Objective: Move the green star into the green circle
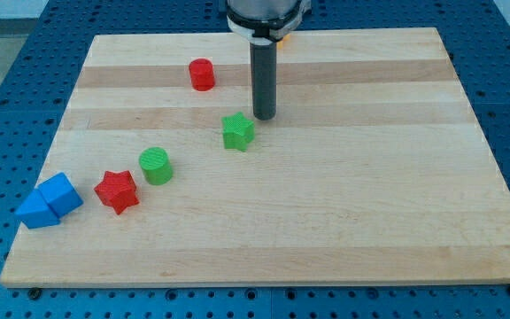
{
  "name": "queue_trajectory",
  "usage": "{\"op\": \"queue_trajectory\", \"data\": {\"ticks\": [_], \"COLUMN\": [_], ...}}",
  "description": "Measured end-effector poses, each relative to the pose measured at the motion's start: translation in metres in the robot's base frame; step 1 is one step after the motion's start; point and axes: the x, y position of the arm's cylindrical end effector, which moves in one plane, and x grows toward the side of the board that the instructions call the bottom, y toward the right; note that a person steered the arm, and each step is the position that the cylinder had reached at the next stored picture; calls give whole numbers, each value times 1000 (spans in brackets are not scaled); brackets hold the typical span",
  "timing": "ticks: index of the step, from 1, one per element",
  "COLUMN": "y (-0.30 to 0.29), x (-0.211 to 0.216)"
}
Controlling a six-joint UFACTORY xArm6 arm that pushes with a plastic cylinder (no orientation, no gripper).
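- Nearest you, two blue blocks sit touching at the desk's seven o'clock corner.
- You'll find the red star beside them, then the green circle.
- Your green star lies near centre, well apart from that circle.
- My tip stands just off the star's one o'clock.
- No jawed end effector shows; it's a plain rod.
- Red cylinder sits at eleven o'clock.

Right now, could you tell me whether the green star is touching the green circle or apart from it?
Apart: bare wood shows between the green star and the green circle. My tip sits just upper right of the star.
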Motion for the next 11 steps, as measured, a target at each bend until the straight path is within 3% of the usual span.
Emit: {"op": "queue_trajectory", "data": {"ticks": [4,5,7,11], "y": [-69,-49,-14,-123], "x": [31,23,57,51]}}
